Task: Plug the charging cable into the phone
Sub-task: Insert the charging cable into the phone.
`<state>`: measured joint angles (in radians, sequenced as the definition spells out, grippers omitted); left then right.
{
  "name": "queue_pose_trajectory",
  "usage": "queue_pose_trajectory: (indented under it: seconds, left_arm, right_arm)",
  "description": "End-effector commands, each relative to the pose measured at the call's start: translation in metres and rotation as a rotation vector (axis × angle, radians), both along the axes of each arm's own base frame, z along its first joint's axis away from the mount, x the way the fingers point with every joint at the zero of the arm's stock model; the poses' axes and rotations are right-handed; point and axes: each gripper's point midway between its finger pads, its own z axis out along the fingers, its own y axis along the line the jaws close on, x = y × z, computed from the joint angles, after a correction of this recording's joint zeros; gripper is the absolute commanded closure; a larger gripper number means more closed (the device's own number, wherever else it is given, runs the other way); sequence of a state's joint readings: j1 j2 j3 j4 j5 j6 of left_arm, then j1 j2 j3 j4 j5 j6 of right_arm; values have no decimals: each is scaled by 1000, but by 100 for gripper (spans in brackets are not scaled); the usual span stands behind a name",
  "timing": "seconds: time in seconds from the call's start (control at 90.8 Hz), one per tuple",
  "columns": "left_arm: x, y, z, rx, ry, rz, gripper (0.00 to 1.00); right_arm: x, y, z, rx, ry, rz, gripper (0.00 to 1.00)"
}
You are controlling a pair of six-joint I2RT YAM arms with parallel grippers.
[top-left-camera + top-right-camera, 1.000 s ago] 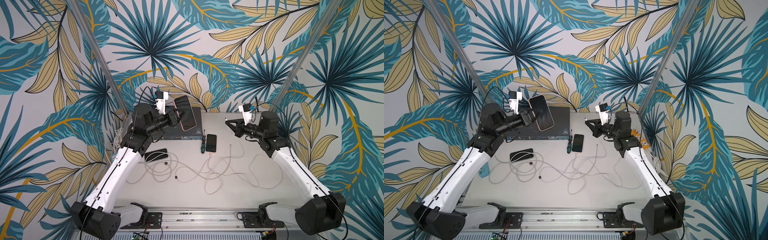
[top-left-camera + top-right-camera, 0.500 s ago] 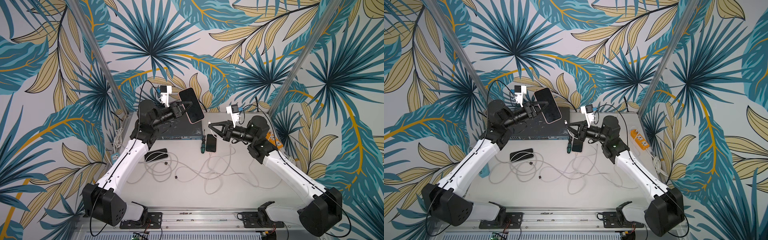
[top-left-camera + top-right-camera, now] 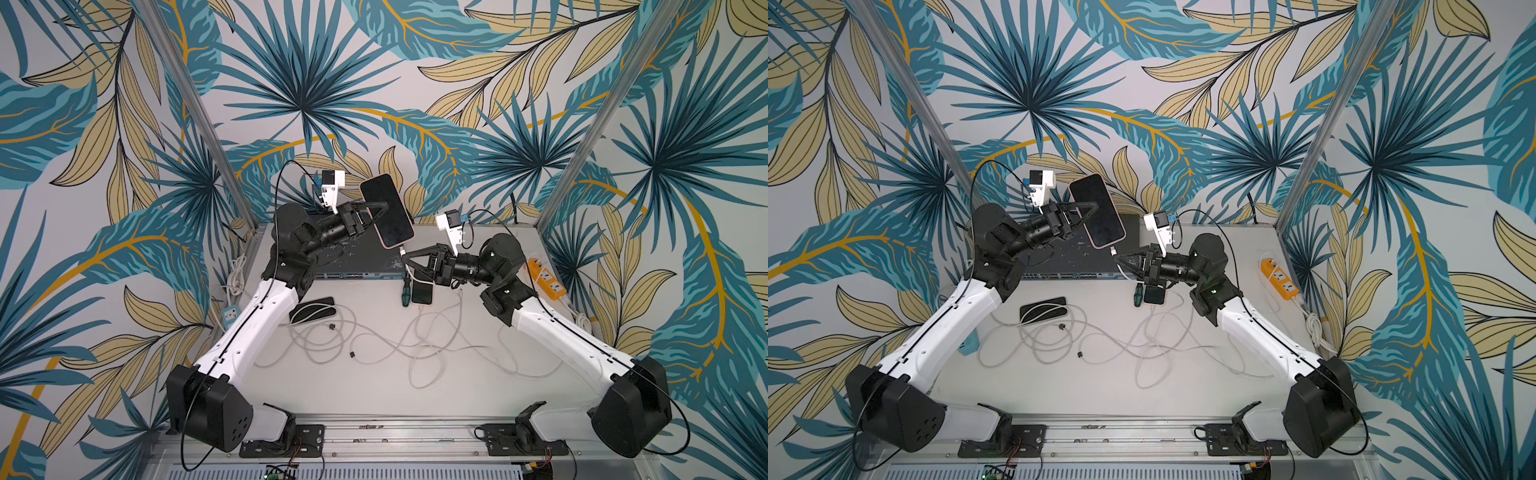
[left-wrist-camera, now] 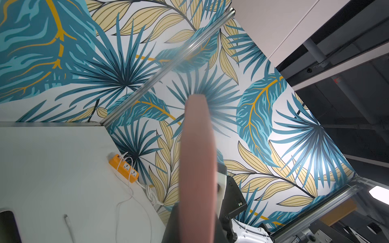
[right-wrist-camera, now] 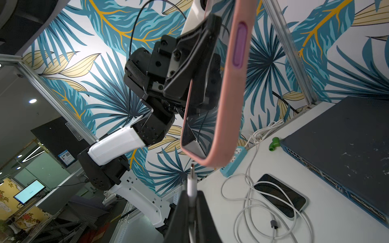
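Observation:
The phone, black-screened in a pink case, hangs tilted in the air above the back of the table. My left gripper is shut on its front and back. In the left wrist view only the case's pink edge shows, blurred. My right gripper is shut on the white plug of the charging cable. The plug points at the phone's lower end and stops just short of it. The cable trails down to the table.
A dark network switch lies under both grippers. On the table are a black phone, a smaller phone, a green screwdriver, loops of white cable and an orange power strip.
My left arm has swung the phone up and to the right. The right arm has moved left with the plug until it sits just under the phone's lower end.

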<state>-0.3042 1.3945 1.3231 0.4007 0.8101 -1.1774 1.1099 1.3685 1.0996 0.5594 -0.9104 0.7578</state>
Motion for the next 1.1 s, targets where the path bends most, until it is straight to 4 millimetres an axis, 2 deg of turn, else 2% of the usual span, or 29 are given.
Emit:
queue_pose_trajectory:
  seconds: [0.0, 0.253, 0.694, 1.091]
  left_arm:
    - [-14, 1, 21, -53, -88, -40, 100]
    - [-18, -1, 24, -66, -95, -69, 100]
    - [-10, 1, 23, -126, -70, -65, 100]
    - [-15, 1, 22, -128, -76, -82, 100]
  right_arm:
    - [-8, -5, 18, 70, -1, 46, 100]
    - [-10, -7, 21, 82, 11, 60, 100]
    - [-17, -11, 10, 69, 15, 98, 100]
    - [-17, -11, 2, 52, 3, 93, 100]
